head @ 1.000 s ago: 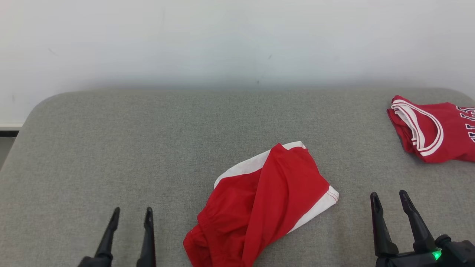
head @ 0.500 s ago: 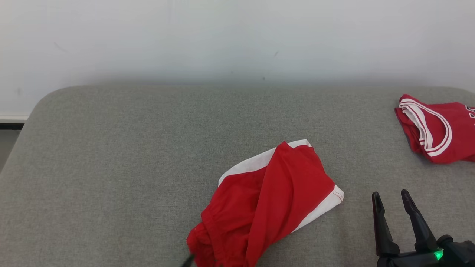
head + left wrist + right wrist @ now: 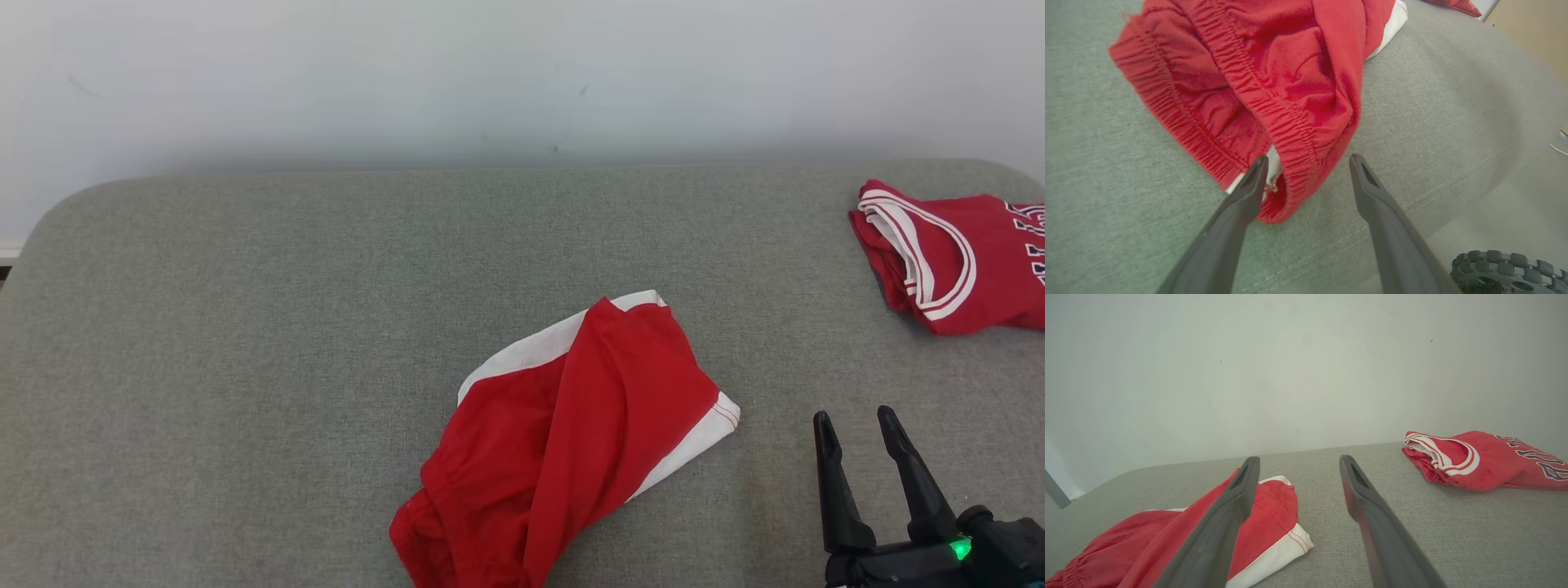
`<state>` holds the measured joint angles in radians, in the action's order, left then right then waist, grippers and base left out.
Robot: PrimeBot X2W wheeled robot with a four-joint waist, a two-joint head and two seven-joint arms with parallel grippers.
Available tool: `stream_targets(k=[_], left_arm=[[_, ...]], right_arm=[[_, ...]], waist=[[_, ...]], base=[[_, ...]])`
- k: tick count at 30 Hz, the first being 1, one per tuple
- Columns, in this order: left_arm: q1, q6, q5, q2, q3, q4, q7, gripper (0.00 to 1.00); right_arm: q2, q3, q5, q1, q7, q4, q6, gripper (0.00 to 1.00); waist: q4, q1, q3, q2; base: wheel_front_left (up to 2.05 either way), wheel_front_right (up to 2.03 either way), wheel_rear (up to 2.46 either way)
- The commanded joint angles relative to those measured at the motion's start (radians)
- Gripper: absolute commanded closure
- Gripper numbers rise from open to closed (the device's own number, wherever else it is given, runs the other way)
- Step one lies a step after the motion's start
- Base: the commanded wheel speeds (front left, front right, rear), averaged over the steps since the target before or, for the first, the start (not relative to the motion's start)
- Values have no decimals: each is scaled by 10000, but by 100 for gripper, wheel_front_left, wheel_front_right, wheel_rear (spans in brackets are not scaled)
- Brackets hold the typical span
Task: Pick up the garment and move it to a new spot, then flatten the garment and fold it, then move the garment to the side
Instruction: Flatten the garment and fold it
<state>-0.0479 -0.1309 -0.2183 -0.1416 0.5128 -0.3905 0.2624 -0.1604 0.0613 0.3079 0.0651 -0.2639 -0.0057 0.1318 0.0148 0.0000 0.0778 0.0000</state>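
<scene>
The garment (image 3: 571,433), red shorts with white side trim, lies crumpled near the front middle of the grey padded surface (image 3: 245,327). In the left wrist view my left gripper (image 3: 1308,159) stands open right at the garment's (image 3: 1257,61) gathered waistband. One fingertip touches the waistband's lower corner and the other is over bare fabric beside it; nothing is gripped. My right gripper (image 3: 853,416) is open and empty, to the right of the garment and apart from it. In the right wrist view the right gripper (image 3: 1298,459) points past the garment's (image 3: 1274,502) white-trimmed hem toward the wall.
A second red garment, a jersey (image 3: 947,257) with white trim and lettering, lies at the far right; it is also in the right wrist view (image 3: 1478,461). A pale wall stands behind the surface. The surface's front edge and a ribbed wheel (image 3: 1506,269) are close to the left gripper.
My left gripper has swung from the lower left of the head view rightward to the garment's waistband end. The head camera has shifted a little. The right gripper and both garments stay put.
</scene>
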Motion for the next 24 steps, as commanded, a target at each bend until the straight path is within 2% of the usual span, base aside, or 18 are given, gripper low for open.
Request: stream_targets(k=[1,2,3,4,8,15,24], left_arm=[[237,13,-157,86,129,-195,31,0],[328,13,-242,73,236,-368,31,0],[484,15,-298,52,310,-514,31,71],[682,14,-334,31,347,-547,31,100],[1178,14,-509,-7,38,-83,31,100],[1798,32,-276,-428,-957,1422,31,100],[2888,26,-347,-952,-1567,764,31,100]], right_arm=[[-30,-17,30,-73,1,-15,-29,0],[-41,-30,38,-90,1,-23,-29,0],[-48,-35,43,-104,1,-22,-29,0],[-55,-41,42,-122,1,-20,-29,0],[-81,-81,33,-150,1,-31,-29,0],[-5,-134,-15,-158,1,9,-29,0],[-61,75,97,-682,1,422,-29,0]], waist=[[-63,0,67,0],[-73,0,89,0],[-79,0,104,0],[-82,0,124,0],[-45,0,154,0],[77,0,182,0],[-407,0,585,0]], base=[[0,0,0],[0,0,0],[0,0,0],[0,0,0],[0,0,0],[0,0,0],[0,0,0]])
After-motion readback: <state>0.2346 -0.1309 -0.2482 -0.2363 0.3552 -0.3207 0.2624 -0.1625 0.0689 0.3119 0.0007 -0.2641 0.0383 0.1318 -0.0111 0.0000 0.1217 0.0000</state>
